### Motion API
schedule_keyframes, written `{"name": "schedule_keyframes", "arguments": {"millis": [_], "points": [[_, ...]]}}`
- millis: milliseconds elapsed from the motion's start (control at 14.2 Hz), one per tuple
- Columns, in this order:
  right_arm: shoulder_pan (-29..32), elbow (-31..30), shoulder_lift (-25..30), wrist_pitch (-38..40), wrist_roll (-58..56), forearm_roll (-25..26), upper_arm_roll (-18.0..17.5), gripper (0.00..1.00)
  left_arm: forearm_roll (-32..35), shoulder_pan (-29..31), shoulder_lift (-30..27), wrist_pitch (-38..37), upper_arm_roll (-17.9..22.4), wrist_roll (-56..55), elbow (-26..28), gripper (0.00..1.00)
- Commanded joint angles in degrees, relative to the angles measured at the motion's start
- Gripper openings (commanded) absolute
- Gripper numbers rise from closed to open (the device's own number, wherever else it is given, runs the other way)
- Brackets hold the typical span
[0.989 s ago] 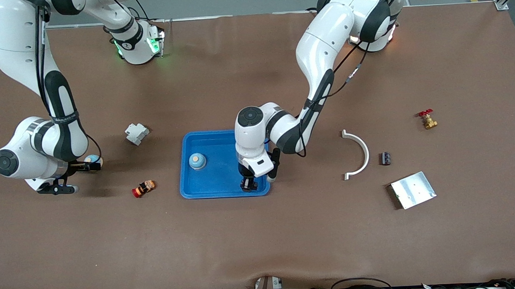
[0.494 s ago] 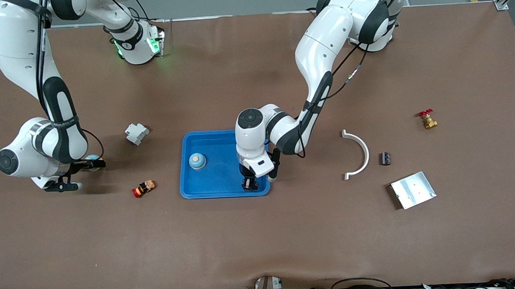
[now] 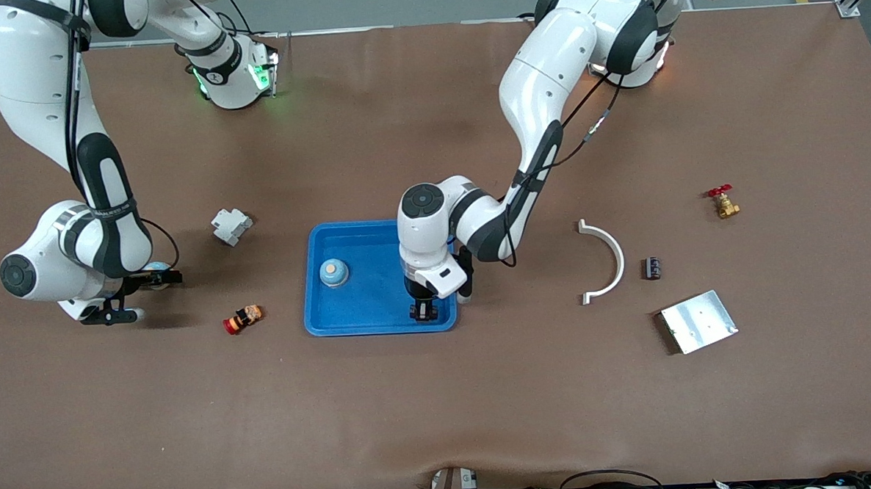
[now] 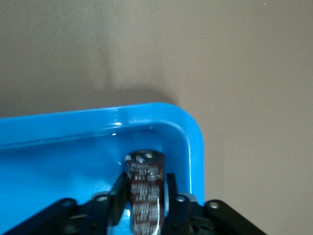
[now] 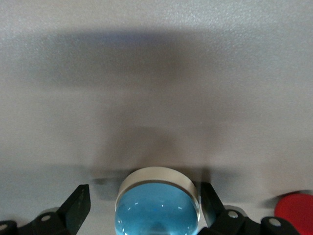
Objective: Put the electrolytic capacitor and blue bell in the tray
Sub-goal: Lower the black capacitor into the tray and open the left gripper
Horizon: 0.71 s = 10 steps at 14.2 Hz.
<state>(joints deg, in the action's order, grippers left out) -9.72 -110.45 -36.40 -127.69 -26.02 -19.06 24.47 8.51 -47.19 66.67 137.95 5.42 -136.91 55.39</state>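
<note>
Left gripper (image 3: 424, 312), low in the tray (image 3: 362, 237) corner, loosely grasps the electrolytic capacitor (image 4: 145, 188), so release comes next; right gripper (image 3: 147, 280), jaws spread, flanks the blue bell (image 5: 157, 208) on the counter, ready to clench

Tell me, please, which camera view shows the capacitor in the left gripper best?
The left wrist view: the capacitor shows at its bottom between the left gripper's fingers. The front view hides it under that gripper; the right wrist view misses it.
</note>
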Motion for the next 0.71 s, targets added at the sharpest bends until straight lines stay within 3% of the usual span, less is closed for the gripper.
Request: {"name": "schedule_keyframes", "arguments": {"millis": [0,71,212,282,494,636], "points": [[0.0,-0.3,0.6,0.6,-1.3,-1.1,0.0,0.85,-0.4,-0.5,-0.6,-3.3,0.8,-0.6,-0.8,1.00],[0.0,-0.2,0.6,0.9,-1.2,-1.1,0.0,0.77,-0.5,-0.4,-1.3,-4.3,0.8,-0.4,-0.8,1.00],[-0.3,0.7,0.7,4.0,-0.7,-1.1,0.0,0.75,-0.7,-0.1,-2.8,-6.5,0.7,0.4,-0.8,1.00],[-0.6,1.3,0.9,5.3,-0.6,-1.1,0.0,0.68,-0.8,0.0,-3.3,-7.4,0.6,0.9,-0.8,1.00],[-0.9,2.6,1.3,7.5,-1.0,-1.0,0.2,0.24,-1.0,1.1,-4.2,-8.4,0.1,3.0,-0.8,1.00],[-1.2,5.9,1.4,12.3,-0.6,-1.0,0.1,0.08,-2.1,3.0,-5.9,-9.8,-1.5,8.9,-0.6,1.00]]}}
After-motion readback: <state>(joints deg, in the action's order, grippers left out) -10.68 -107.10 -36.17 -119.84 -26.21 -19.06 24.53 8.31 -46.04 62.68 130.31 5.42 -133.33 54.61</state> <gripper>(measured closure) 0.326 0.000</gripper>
